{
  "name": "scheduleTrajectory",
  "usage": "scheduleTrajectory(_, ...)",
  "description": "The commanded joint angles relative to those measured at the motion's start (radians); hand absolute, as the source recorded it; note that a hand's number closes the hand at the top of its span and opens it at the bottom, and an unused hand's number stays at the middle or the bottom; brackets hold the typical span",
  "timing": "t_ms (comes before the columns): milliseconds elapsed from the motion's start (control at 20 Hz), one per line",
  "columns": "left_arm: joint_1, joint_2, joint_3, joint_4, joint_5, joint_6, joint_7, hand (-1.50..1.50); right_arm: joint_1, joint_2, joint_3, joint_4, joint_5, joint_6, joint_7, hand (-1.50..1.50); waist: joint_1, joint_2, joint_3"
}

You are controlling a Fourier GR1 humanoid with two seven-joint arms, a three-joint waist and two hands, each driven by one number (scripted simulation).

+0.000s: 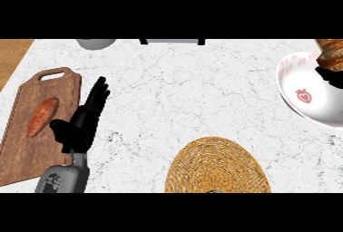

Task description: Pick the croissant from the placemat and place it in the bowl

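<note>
Golden croissant (330,49) at right edge over white bowl (301,90), cropped, axis unclear | right robot hand (330,74) probably clamped on it | left robot hand (85,118) resting, fingers straight | woven placemat (218,166) bare on tabletop (188,90)

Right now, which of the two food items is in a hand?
The croissant, at the upper right over the white bowl, is in the right hand. The orange sweet potato lies untouched on the wooden cutting board, beside the open left hand.

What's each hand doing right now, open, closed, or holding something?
Left hand: open, fingers straight, holding nothing.
Right hand: shut on the croissant, above the bowl.
</note>
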Motion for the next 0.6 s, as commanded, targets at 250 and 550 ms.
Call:
scheduleTrajectory(250,-0.011,0.004,-0.003,-0.038,0.006,-0.014,0.038,0.0,-0.072,0.014,-0.016,0.509,0.128,-0.232,-0.306,1.5,0.011,0.002,0.001)
scheduleTrajectory(550,0.015,-0.023,-0.006,0.003,-0.018,0.019,-0.013,0.0,-0.154,-0.037,-0.027,0.74,0.113,-0.132,-0.384,1.5,0.008,0.002,0.0)
